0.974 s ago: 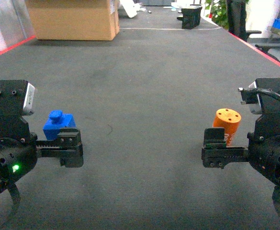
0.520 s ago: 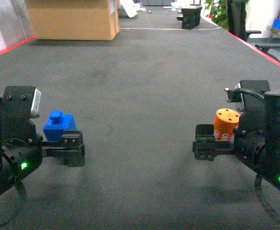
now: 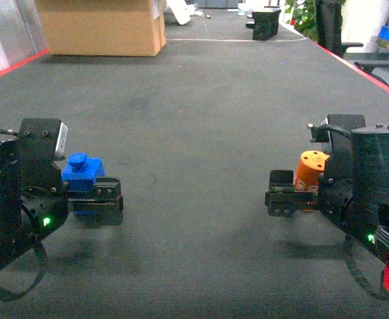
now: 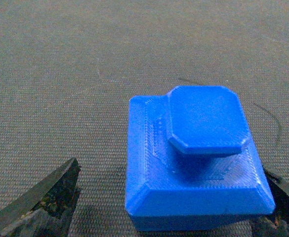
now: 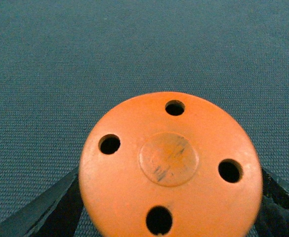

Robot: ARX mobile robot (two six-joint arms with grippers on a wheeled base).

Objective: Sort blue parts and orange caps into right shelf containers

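Landmark = cardboard box (image 3: 101,26), far end of table (image 3: 201,106), left of centre. My left pincer (image 3: 96,199) sat well nearer me than the box, approx. below its left half, w/ the knobbed part (image 3: 82,174) between its fingers (image 4: 40,202), on the table. My right pincer (image 3: 290,196) was at the same depth, far right of the box, w/ the cap (image 3: 310,171) standing upright between its fingers. Small dark unit (image 3: 266,23) stood level w/ the box, well to its right. Chair (image 3: 344,33) was further right, off the table edge.
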